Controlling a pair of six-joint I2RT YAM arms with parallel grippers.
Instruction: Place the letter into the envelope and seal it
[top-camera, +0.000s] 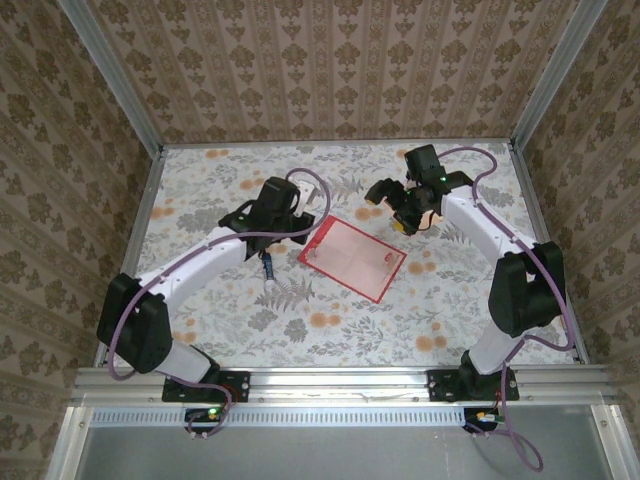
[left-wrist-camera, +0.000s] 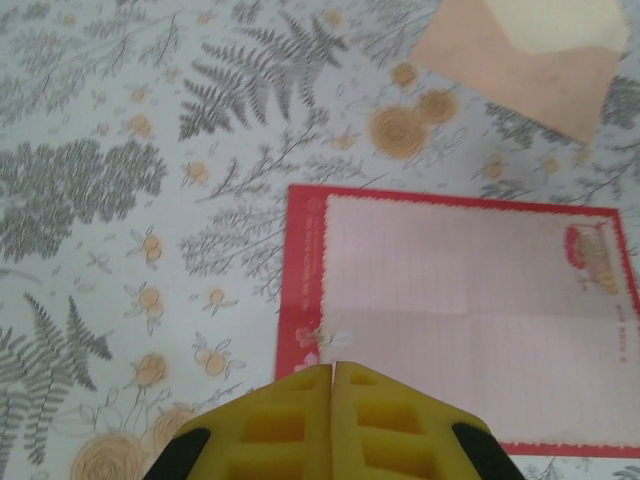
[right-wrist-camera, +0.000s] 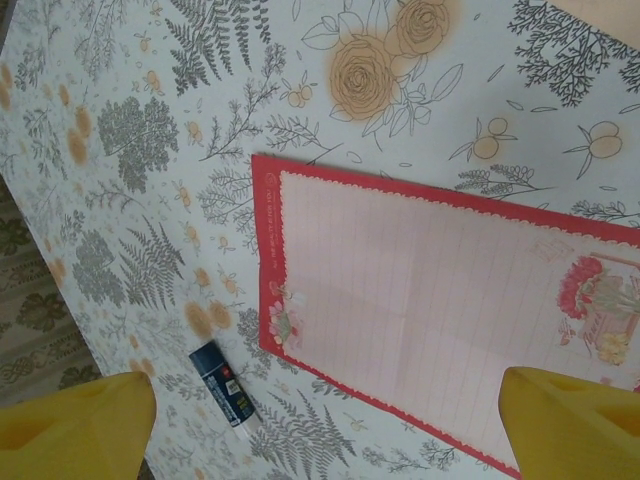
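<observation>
While the letter lies flat near the middle of the table, skewed to the table's edges, I have bare floral cloth open along its near side. A small dark tube rests on the cloth near its left corner. My left gripper has its yellow fingers pressed together on nothing, tips over the letter's red border; they do not touch the paper. My right gripper stands spread wide and empty, with the letter lying beneath and between its fingers. On the left wrist camera the envelope lies apart from the letter, beyond its far edge, flap open. Patterned wallpaper panels in metal rails close in three sides of the table.
</observation>
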